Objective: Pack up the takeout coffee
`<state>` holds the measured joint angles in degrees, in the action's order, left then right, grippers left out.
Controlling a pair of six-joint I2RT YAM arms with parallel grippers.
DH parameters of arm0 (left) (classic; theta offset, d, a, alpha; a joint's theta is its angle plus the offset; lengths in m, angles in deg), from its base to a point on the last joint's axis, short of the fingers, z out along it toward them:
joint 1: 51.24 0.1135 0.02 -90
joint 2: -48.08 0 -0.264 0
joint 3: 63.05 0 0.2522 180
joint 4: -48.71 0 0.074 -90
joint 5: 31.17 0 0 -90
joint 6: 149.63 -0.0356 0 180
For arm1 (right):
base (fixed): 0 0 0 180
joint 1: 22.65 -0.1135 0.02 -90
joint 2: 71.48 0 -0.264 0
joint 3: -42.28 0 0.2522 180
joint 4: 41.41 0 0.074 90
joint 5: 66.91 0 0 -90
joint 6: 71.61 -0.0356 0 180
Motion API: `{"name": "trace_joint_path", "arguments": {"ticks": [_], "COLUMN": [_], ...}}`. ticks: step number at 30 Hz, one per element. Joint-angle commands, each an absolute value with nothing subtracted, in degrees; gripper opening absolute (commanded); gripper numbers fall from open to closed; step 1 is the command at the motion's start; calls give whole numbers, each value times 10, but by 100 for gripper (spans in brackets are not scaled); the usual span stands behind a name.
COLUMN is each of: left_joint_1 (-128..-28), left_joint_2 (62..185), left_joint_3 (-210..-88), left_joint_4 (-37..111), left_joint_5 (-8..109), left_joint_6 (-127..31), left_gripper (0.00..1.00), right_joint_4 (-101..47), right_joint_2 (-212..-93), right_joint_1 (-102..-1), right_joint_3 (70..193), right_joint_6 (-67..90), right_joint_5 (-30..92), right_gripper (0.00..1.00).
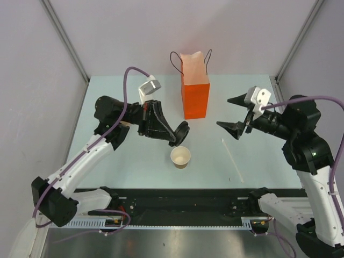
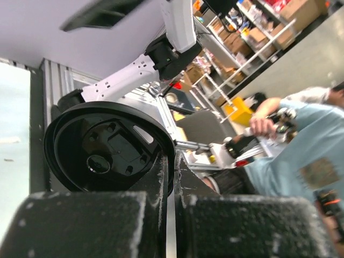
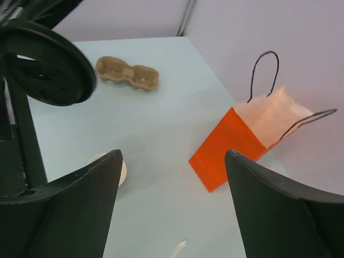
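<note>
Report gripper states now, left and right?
Left gripper: closed on the black lid.
Right gripper: jaws open, holding nothing.

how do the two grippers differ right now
The left gripper is shut on the black lid; the right gripper is open and empty. The left gripper is high above the cup; the right gripper is farther off, right of the orange bag. Both are black.
</note>
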<state>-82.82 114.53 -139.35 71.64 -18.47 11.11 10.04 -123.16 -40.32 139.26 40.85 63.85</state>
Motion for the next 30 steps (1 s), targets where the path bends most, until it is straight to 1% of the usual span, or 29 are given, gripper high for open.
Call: {"name": "trace_joint_path", "arguments": {"ticks": [1, 2, 3, 5, 10, 14, 15, 17, 20, 21, 23, 30], "left_joint_1": [-824, -823, -821, -817, -818, -820, -820, -821, -821, -821, -821, -831], "left_joint_2": [1177, 1185, 1198, 1210, 1231, 1247, 1249, 1252, 1263, 1266, 1276, 1282], "left_joint_3": [-1382, -1364, -1353, -1323, -1281, -1258, -1254, -1244, -1249, -1252, -1262, -1266], "left_joint_4": [755, 780, 838, 885, 946, 1026, 1034, 1064, 1078, 1079, 1087, 1093], "left_joint_5": [-168, -168, -168, -168, -180, -172, -172, -161, -158, -159, -157, -156], "left_joint_6": [220, 279, 308, 368, 395, 435, 438, 451, 458, 459, 463, 469], "left_gripper": [0, 0, 0, 0, 0, 0, 0, 0, 0, 0, 0, 0], "right_joint_4": [19, 9, 0, -21, -58, -67, -73, -94, -118, -125, -138, -178], "right_joint_2": [-1204, -1195, -1190, -1177, -1139, -1109, -1102, -1087, -1076, -1075, -1070, -1083], "right_joint_1": [-503, -522, -535, -567, -605, -639, -646, -668, -698, -707, -726, -800], "right_joint_3": [1346, 1331, 1305, 1283, 1229, 1192, 1183, 1156, 1135, 1131, 1112, 1083], "right_joint_6": [540, 551, 560, 575, 592, 597, 600, 614, 628, 649, 672, 767], "right_joint_5": [528, 518, 498, 488, 486, 486, 482, 484, 484, 482, 468, 431], "right_gripper": [82, 82, 81, 78, 73, 67, 64, 61, 57, 53, 50, 49]}}
